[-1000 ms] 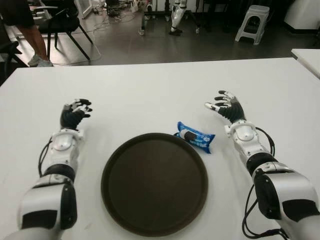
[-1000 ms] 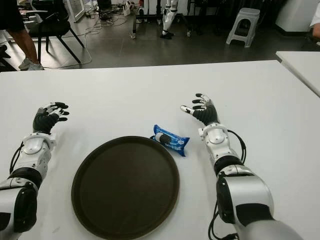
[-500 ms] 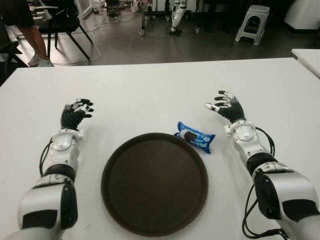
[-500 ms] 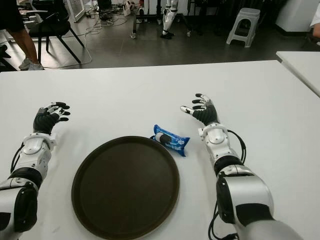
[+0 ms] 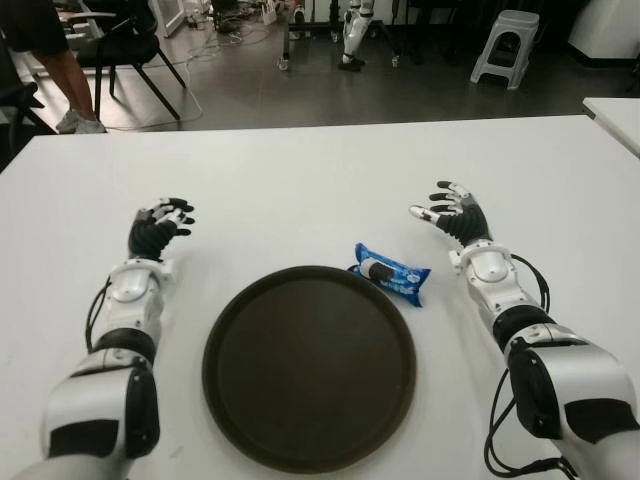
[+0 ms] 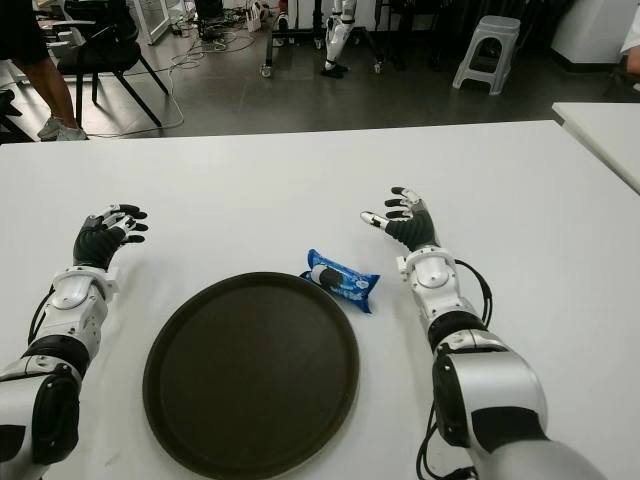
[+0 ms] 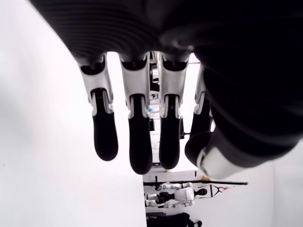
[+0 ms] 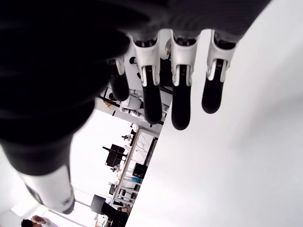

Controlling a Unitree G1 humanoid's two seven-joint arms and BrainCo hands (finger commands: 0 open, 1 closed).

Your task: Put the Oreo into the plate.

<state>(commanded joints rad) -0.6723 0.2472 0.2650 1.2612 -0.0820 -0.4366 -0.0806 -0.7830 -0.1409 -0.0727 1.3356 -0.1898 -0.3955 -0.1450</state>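
I log: Oreo [image 5: 390, 276], glossy blue crinkled packet, flat on white table [image 5: 300, 190], touching far-right rim of round dark matte plate [image 5: 309, 365]. Left hand [image 5: 155, 227], right hand [image 5: 452, 213]: both released, fingers spread, holding nothing, flanking plate.

Grey floor [image 5: 250, 90], black chair [image 5: 125, 45], white stool [image 5: 505, 45] behind.
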